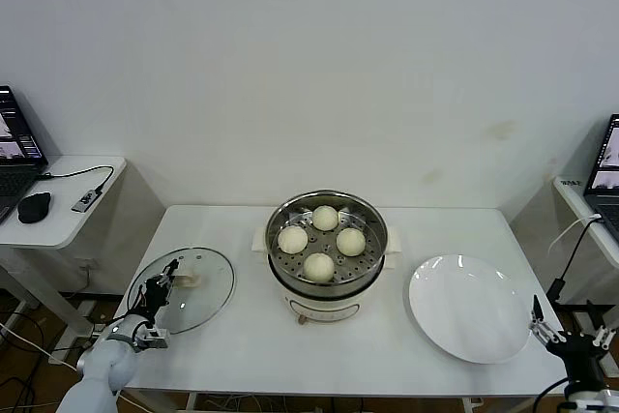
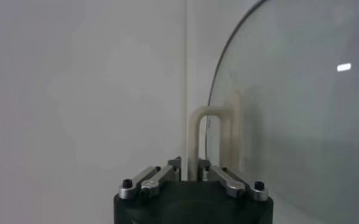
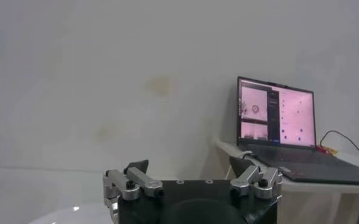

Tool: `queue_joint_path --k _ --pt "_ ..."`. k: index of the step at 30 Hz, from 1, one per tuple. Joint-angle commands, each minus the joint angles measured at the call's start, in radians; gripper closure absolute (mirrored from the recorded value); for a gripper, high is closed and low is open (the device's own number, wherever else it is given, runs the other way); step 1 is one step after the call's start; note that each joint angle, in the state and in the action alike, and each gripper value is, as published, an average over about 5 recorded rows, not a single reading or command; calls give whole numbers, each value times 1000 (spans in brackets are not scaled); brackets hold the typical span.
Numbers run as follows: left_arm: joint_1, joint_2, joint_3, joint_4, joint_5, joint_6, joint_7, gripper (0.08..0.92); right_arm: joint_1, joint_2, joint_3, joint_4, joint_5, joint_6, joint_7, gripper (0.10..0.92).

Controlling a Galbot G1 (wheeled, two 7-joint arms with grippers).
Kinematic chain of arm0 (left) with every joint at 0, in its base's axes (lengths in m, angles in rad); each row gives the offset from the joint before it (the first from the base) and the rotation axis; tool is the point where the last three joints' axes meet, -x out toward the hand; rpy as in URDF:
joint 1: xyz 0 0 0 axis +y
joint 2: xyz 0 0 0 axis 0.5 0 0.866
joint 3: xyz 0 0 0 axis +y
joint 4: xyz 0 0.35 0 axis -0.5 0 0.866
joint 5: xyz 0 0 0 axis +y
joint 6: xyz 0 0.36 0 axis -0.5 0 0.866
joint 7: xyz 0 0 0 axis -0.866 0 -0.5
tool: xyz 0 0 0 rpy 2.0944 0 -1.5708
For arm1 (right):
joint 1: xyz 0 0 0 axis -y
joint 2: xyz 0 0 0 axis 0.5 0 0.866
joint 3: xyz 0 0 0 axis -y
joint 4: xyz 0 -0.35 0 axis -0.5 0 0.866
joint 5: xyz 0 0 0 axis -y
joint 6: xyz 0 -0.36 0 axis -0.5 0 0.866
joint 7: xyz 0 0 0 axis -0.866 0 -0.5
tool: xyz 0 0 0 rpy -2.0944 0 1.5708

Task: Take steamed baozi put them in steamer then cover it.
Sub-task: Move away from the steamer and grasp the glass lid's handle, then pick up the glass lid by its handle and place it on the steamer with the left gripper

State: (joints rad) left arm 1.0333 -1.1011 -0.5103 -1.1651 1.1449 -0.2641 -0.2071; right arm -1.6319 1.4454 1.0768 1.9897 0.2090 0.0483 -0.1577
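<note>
All four steamed baozi (image 1: 322, 240) sit on the perforated tray inside the steamer (image 1: 327, 282), which stands mid-bench and serves as the landmark here; what remains, by my judgement, is the covering. The cover (image 1: 208, 289) lies flat on the bench (image 1: 251, 345) well to the left of the steamer, near the bench's left edge; the left gripper (image 1: 177, 275) is down on it, its fingers (image 2: 180, 164) pinching the cream-white handle (image 2: 202, 137) at the lid's centre, as the left wrist view shows the loop rising from between them. The right gripper (image 1: 569, 334) waits far to the right of the steamer, past the white plate (image 1: 469, 311) and off the bench's right edge, its fingers (image 3: 138, 166) spread wide and holding nothing.

To do this step well: lift straight up first, so the metal rim clears the bench without scraping; keep the lid level, since a narrow pinch on a handle lets heavy glass swing; carry it high enough to pass over the steamer's rim and the buns; centre it above the pot before lowering; set it down gently until the rim seats all round, and only then release.
</note>
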Motion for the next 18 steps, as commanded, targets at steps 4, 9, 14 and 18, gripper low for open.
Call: queue_joint_path --k 4,9,14,18 --pt "216 39 -76 -437 -158 170 47 854 1 -9 -34 9 -20 0 -11 203" --pt "313 87 -120 -659 -266 317 125 854 1 -20 -69 14 -37 1 -20 203" --pt "388 136 -136 -845 -354 460 181 854 2 -30 -105 21 -52 -1 -28 203" --pt "388 173 -102 -958 -383 545 209 854 5 -37 -132 18 -82 11 -43 203"
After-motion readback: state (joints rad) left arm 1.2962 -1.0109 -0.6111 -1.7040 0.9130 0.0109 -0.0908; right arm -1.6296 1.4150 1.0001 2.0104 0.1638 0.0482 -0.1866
